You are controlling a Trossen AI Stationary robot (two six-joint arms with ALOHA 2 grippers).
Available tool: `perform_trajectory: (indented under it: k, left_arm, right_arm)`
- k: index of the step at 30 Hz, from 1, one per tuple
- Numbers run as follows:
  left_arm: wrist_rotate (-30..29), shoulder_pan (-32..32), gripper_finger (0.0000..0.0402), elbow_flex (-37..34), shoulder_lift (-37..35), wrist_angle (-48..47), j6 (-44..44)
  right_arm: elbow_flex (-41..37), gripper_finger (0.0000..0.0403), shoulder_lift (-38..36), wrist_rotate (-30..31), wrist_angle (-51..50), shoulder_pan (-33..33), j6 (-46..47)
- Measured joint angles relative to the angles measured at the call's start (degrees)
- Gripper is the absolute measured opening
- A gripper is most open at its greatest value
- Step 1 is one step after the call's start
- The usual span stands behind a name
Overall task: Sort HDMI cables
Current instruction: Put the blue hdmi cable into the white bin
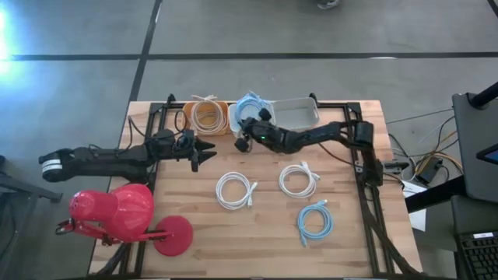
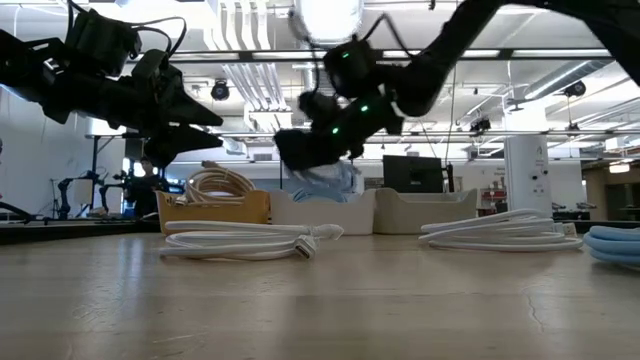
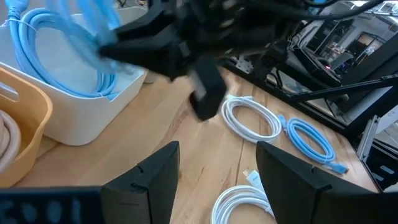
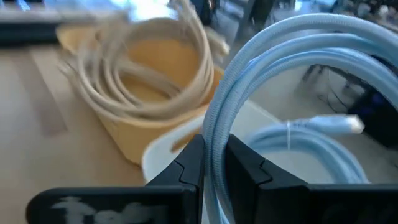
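Note:
My right gripper (image 1: 247, 131) hangs over the middle white tub (image 1: 236, 121) at the table's far edge, shut on a light blue HDMI coil (image 4: 298, 37). Another light blue coil (image 4: 311, 162) lies in that tub. The orange tub (image 1: 208, 117) to its left holds beige coils (image 4: 149, 68). A second white tub (image 1: 299, 111) stands to the right. Two white coils (image 1: 236, 189) (image 1: 299, 180) and one light blue coil (image 1: 314, 222) lie flat on the table. My left gripper (image 1: 208, 151) hovers open, left of centre, touching nothing. My right gripper pinches a bundle of the light blue coil's strands (image 4: 214, 134) between its two fingers. The fingers lie across the strands. The coil (image 2: 330, 182) is lifted and stands mostly above the fingertips, just above the middle white tub; I cannot tell whether its lower end touches the cables inside.
A red lamp-like object (image 1: 124, 214) sits at the table's near left corner. Black frame bars (image 1: 366, 167) run along the table's left and right sides. Bare wood shows in the near middle of the table (image 1: 257, 249).

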Motion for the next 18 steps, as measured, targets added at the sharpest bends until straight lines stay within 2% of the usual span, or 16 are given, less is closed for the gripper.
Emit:
perform_trajectory:
  k: [4, 8, 18]
  left_arm:
    - [0.01, 0.01, 0.0213, 0.0, 0.0, -0.39, 0.05]
    - [0.01, 0.01, 0.0213, 0.0, 0.02, -0.48, 0.09]
    - [0.01, 0.02, 0.0213, -0.02, 0.11, -1.03, 0.08]
  right_arm:
    - [7.19, 0.0046, 3.93, 3.32, -11.07, -0.17, 3.74]
    - [12.82, 0.0074, 6.3, 4.98, -20.92, -0.38, 4.69]
    - [16.09, 0.0143, 4.97, 5.92, -29.38, 0.07, 4.54]
